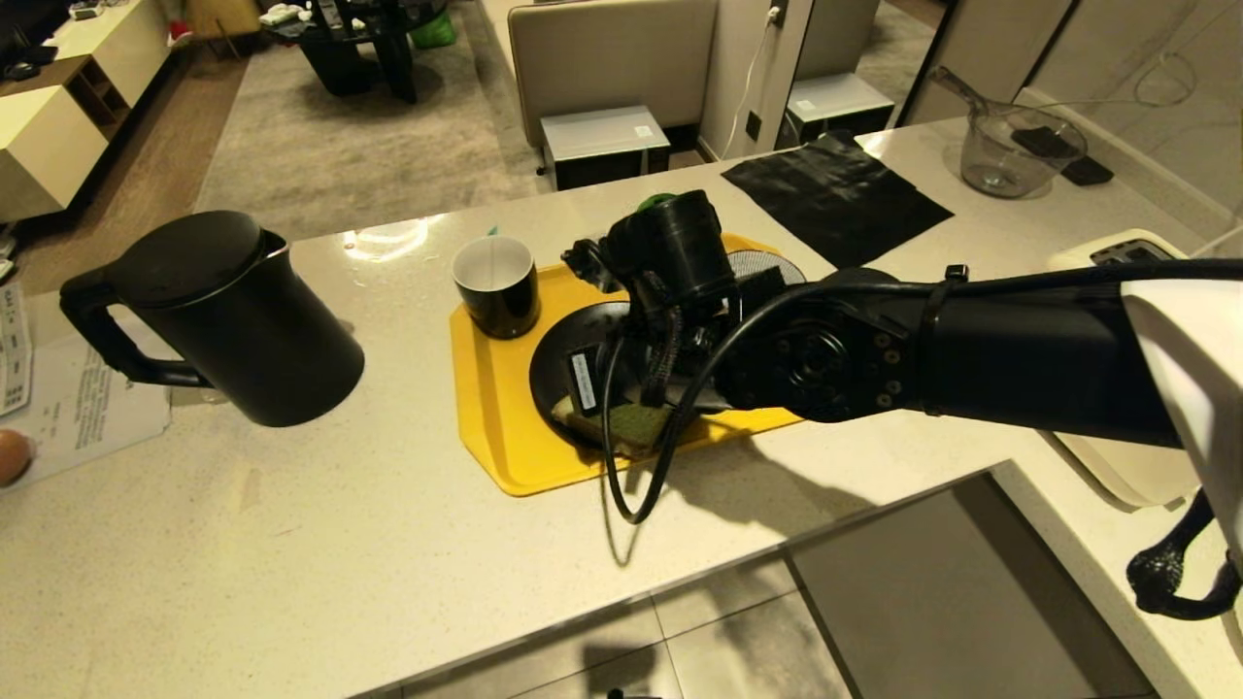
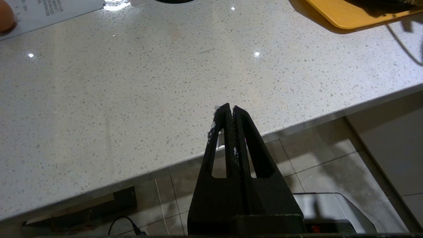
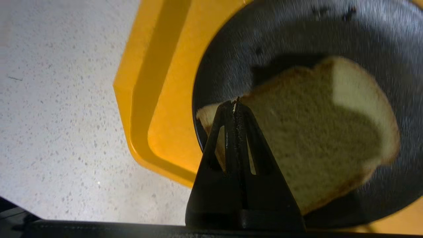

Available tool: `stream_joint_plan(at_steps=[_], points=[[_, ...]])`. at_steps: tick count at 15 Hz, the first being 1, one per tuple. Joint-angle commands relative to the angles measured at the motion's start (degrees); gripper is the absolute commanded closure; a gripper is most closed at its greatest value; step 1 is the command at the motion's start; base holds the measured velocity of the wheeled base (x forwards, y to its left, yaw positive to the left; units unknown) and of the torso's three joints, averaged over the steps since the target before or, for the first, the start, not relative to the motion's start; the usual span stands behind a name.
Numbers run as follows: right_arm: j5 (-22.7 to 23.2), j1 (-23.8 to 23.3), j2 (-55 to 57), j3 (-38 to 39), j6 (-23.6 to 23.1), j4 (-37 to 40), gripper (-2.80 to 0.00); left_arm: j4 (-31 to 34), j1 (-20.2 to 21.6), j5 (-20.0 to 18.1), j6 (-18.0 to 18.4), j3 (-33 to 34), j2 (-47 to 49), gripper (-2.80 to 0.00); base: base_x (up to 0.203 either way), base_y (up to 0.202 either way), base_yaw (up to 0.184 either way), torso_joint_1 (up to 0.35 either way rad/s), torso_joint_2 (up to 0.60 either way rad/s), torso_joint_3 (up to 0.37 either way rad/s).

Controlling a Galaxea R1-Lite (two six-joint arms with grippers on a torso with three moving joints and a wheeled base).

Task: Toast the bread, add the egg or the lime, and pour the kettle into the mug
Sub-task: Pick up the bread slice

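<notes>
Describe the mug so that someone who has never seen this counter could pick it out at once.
On the pale speckled counter lies a yellow tray. The mug stands upright on the tray's far left corner, beside the black plate that holds the bread. It is short and cylindrical, glossy black outside and white inside, far smaller than the tall black kettle standing off the tray.

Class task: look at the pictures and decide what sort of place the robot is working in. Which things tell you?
Most likely a home kitchen open to a living room: a speckled stone counter carrying a black kettle and a white toaster, with a rug beyond it.
</notes>
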Motion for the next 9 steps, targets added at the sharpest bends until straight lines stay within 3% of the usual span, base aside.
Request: stream_joint_plan(at_steps=[1, 6, 9], points=[[-0.04, 0.62, 1.41, 0.00, -1.43, -3.37, 0.00, -0.02, 0.01, 0.03, -0.01, 0.00, -0.01, 0.00, 0.000, 0.000, 0.000, 0.000, 0.00, 0.000], [-6.22, 0.81, 5.23, -0.02, -3.60, -8.00, 0.00, -0.02, 0.01, 0.03, -0.01, 0.00, -0.01, 0.00, 0.000, 0.000, 0.000, 0.000, 0.00, 0.000], [-7.15, 0.81, 6.13, -0.10, -5.15, -8.18, 0.00, -0.02, 0.01, 0.03, -0.03, 0.00, -0.01, 0.00, 0.000, 0.000, 0.000, 0.000, 0.00, 0.000]])
